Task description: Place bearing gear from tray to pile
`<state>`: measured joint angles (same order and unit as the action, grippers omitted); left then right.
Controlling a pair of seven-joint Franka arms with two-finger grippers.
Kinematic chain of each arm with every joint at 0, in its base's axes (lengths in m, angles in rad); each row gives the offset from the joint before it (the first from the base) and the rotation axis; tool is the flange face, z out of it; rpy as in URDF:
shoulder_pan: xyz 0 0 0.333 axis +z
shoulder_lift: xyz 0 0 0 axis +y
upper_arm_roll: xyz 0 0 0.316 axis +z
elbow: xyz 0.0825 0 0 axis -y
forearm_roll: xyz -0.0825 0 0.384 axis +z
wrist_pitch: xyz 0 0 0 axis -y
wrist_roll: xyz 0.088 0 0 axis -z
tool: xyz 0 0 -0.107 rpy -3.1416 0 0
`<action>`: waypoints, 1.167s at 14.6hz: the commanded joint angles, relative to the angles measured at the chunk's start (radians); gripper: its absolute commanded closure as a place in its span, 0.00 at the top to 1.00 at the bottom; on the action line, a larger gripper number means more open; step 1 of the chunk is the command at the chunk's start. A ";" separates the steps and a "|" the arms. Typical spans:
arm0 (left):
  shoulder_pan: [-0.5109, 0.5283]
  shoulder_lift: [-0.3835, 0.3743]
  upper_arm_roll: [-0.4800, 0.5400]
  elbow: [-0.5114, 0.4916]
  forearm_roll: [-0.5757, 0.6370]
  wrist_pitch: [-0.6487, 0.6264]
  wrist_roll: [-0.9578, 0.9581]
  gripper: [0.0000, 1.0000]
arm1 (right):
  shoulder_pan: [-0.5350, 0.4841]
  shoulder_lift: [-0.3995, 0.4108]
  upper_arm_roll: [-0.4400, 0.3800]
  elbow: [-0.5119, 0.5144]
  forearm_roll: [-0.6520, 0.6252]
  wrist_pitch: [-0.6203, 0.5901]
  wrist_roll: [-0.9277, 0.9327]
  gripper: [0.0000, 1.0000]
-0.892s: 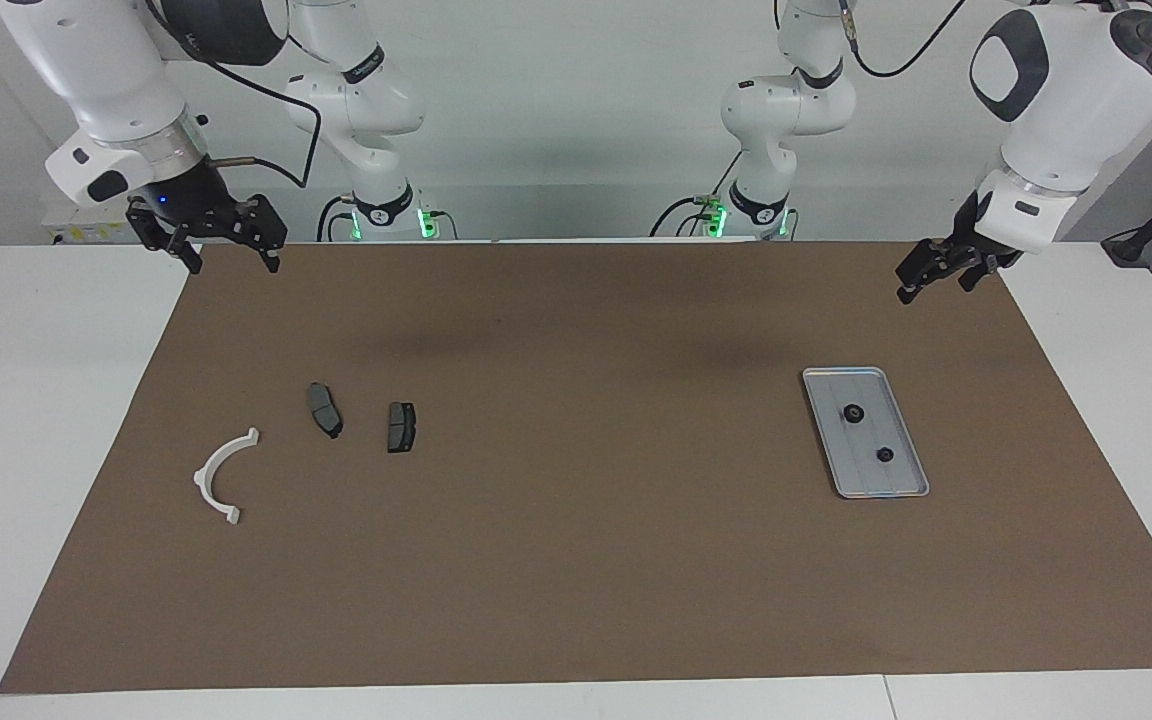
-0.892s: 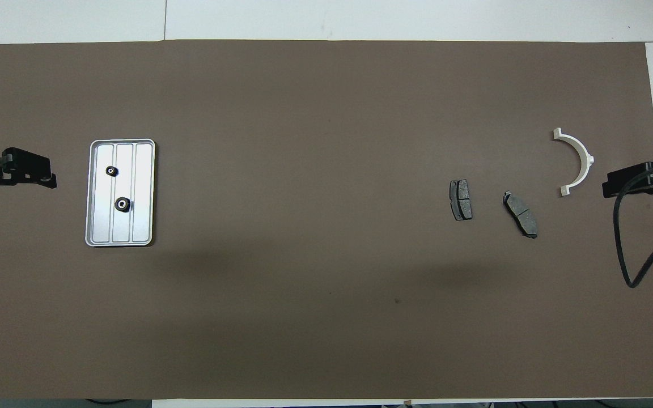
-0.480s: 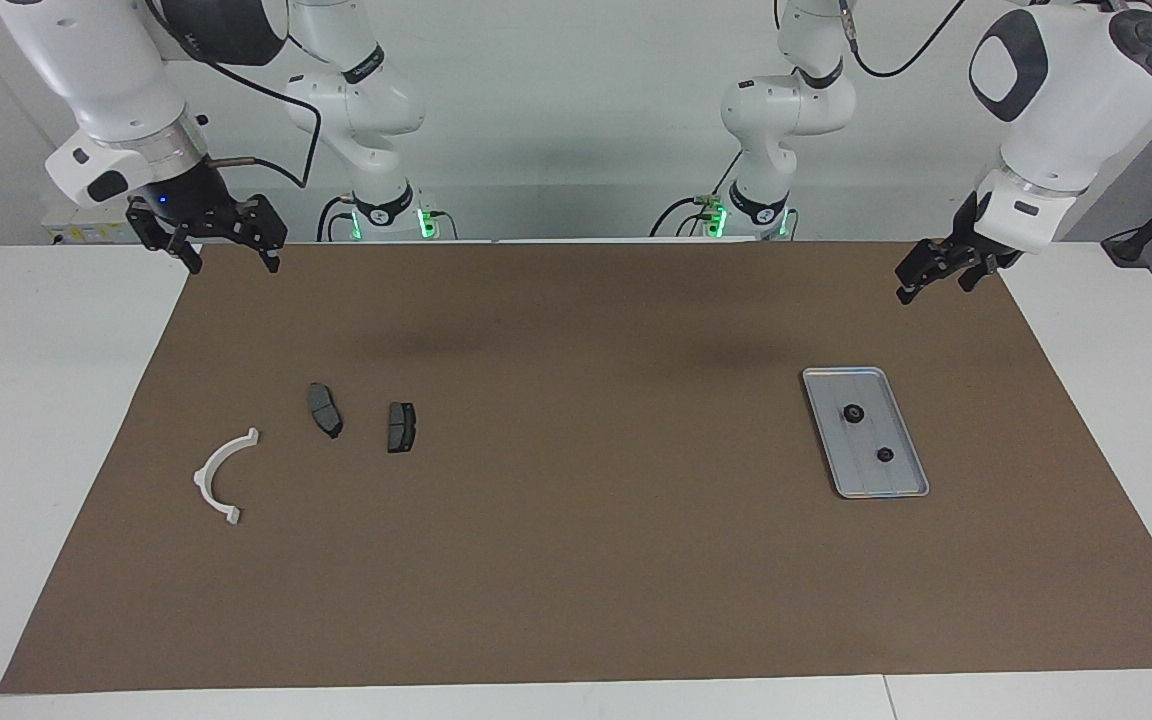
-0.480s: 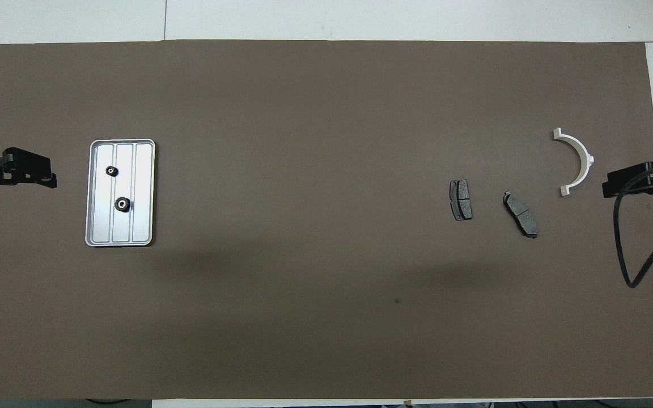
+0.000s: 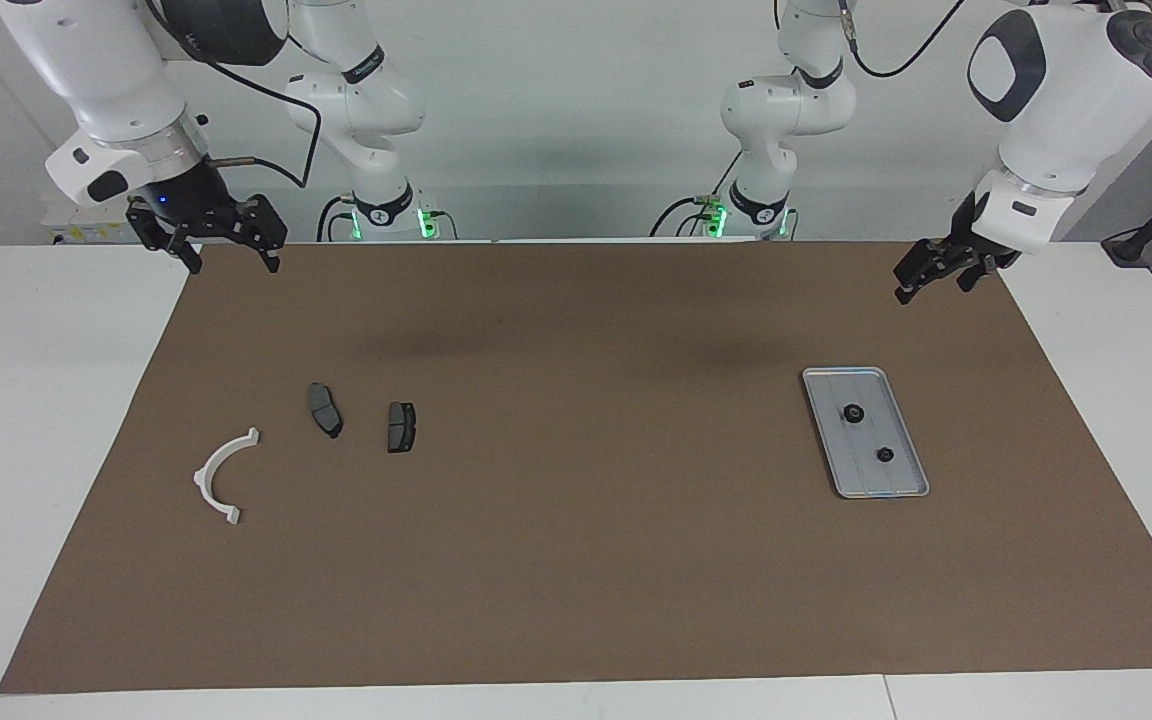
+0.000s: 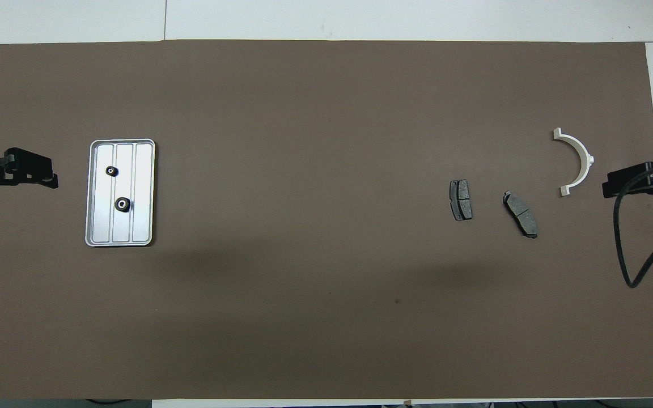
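From across the table you see 2 small black gears [image 5: 853,413] lying apart in the tray [image 5: 901,418] at the left arm's end; the left gripper [image 5: 928,275] hangs above the mat, nearer the robots, its fingers unreadable. The right gripper [image 5: 226,243], released, waits. From overhead, each gear [image 6: 123,204] looks stiff, light, likely slick: pinch its rim. The pile [image 6: 519,213] is well apart.
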<state>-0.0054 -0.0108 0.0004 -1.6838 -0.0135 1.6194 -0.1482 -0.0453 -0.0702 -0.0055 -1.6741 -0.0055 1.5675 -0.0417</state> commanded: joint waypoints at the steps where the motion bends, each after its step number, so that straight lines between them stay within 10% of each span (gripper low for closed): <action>1: 0.008 0.000 0.007 -0.022 0.015 0.003 0.002 1.00 | -0.007 0.000 0.007 -0.006 -0.025 -0.006 0.005 1.00; 12: 0.012 0.026 0.006 -0.422 0.015 0.494 -0.048 1.00 | -0.007 0.000 0.007 -0.006 -0.031 -0.001 0.005 1.00; 17: 0.009 0.133 0.006 -0.433 0.015 0.557 -0.106 1.00 | -0.007 0.000 0.007 -0.007 -0.053 0.002 -0.004 1.00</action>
<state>-0.0049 0.0826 0.0129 -2.1070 -0.0130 2.1337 -0.2044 -0.0453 -0.0692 -0.0056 -1.6756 -0.0352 1.5675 -0.0417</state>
